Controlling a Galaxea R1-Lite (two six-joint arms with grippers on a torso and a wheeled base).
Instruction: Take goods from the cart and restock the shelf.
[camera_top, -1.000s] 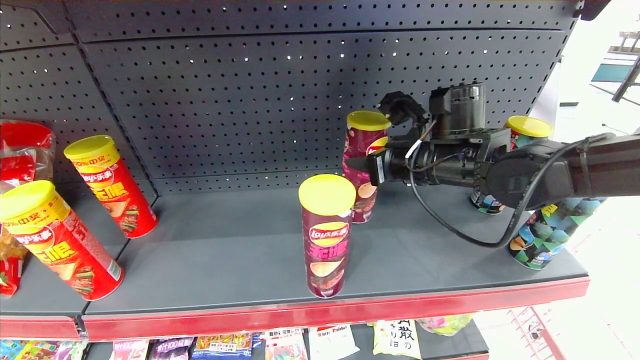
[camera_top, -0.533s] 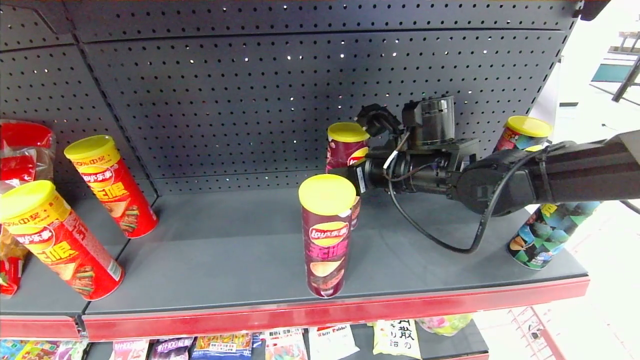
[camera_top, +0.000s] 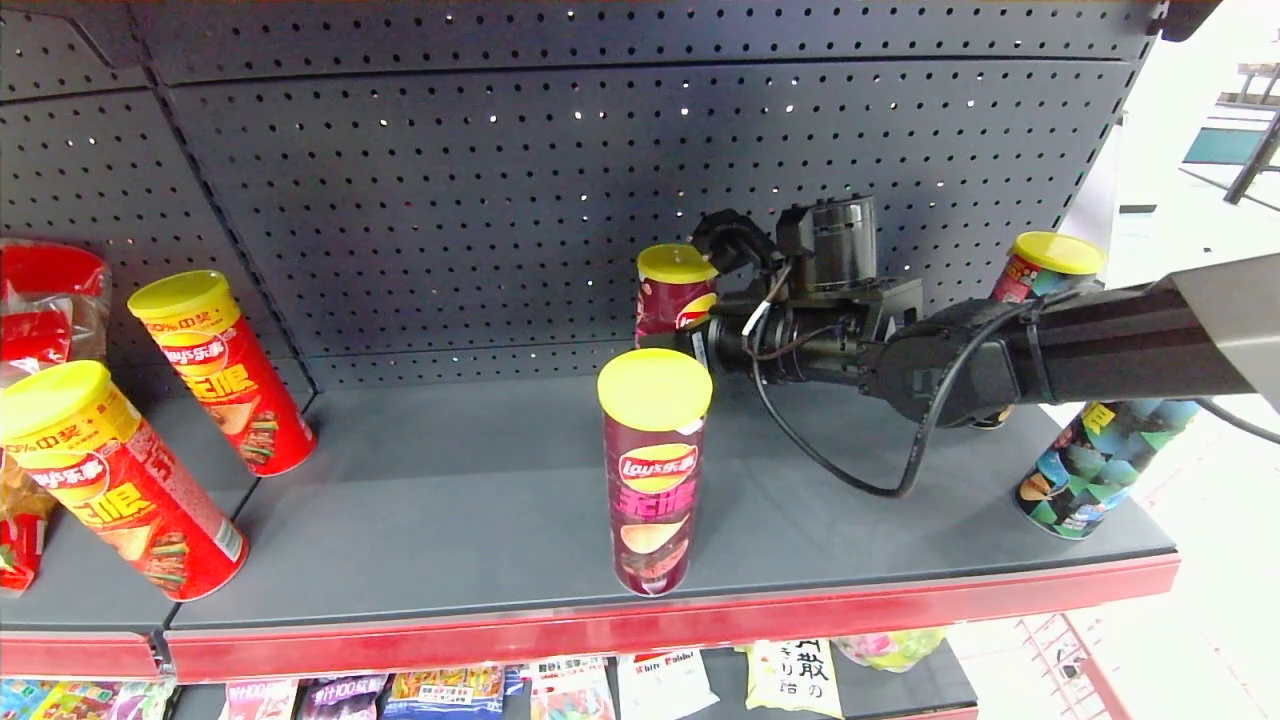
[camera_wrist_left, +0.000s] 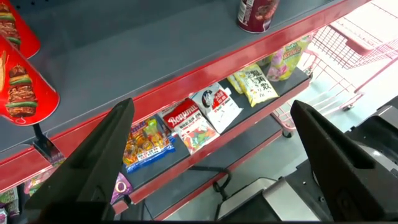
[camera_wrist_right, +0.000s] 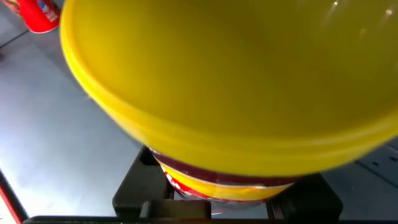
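Observation:
My right gripper (camera_top: 688, 340) is shut on a maroon chip can with a yellow lid (camera_top: 672, 292), holding it upright by its side over the back of the grey shelf (camera_top: 450, 500). The right wrist view looks down on that can's lid (camera_wrist_right: 236, 81), with the black fingers (camera_wrist_right: 140, 186) on either side of the body. A second maroon can (camera_top: 652, 470) stands near the shelf's front edge, just in front of the held one. My left gripper (camera_wrist_left: 212, 104) hangs open in front of the shelf's red front lip (camera_wrist_left: 186, 74), holding nothing.
Two red chip cans (camera_top: 215, 370) (camera_top: 110, 480) lean at the shelf's left. Patterned cans (camera_top: 1090, 460) (camera_top: 1045, 265) stand at the right behind my arm. Snack bags (camera_wrist_left: 199, 115) fill the lower shelf. A pink cart (camera_wrist_left: 354, 37) stands to the right.
My right arm has carried the maroon can leftward and a little lower along the back of the shelf, now behind the front can. Nothing else has moved.

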